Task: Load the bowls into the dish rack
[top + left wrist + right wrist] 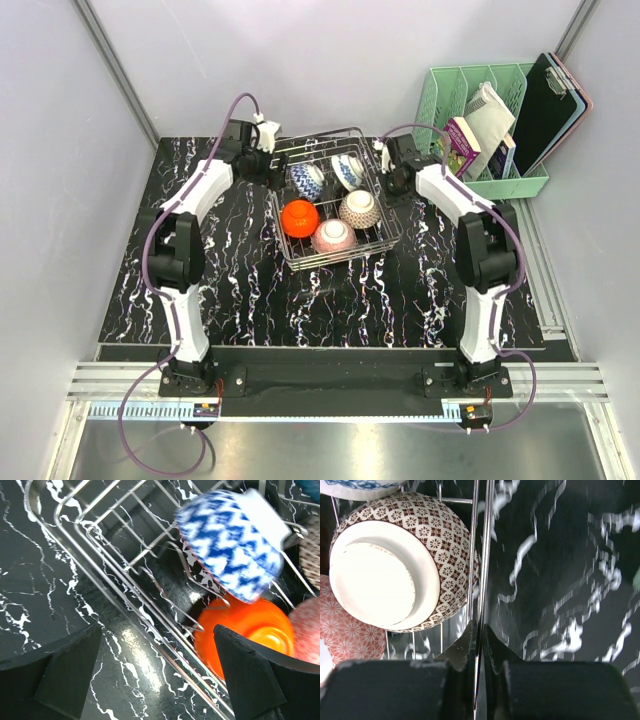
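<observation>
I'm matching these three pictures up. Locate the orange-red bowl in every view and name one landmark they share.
Top external: the orange-red bowl is centre-left, in the near-left part of the dish rack.
Left wrist: lower right, behind the rack wires, below the blue-and-white bowl.
Right wrist: not in view.
Shared landmark: the pink net-patterned bowl, in all three views and right of the orange one in the first two.
</observation>
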`<action>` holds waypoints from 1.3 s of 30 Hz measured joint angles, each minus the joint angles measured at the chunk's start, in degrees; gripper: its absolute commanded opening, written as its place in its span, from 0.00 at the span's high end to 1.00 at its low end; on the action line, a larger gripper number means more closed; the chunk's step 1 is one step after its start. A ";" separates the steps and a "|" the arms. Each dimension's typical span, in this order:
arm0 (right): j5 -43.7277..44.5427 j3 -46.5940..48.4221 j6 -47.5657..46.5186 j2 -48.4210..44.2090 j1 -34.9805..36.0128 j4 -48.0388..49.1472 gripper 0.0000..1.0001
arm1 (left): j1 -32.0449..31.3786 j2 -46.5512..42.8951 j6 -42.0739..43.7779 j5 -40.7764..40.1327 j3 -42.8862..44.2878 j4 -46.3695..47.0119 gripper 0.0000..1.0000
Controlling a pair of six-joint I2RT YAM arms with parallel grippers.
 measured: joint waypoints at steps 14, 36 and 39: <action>2.99 -14.51 6.10 -12.68 2.56 -1.01 0.99 | -3.63 3.96 2.10 -2.56 3.02 -1.33 0.29; 5.09 -21.29 10.23 -16.55 3.91 0.66 1.00 | -6.49 9.44 4.24 -6.25 11.23 -3.89 0.35; 5.14 -21.68 10.49 -16.85 4.07 0.66 1.00 | -6.67 9.64 4.24 -6.56 11.50 -3.89 0.35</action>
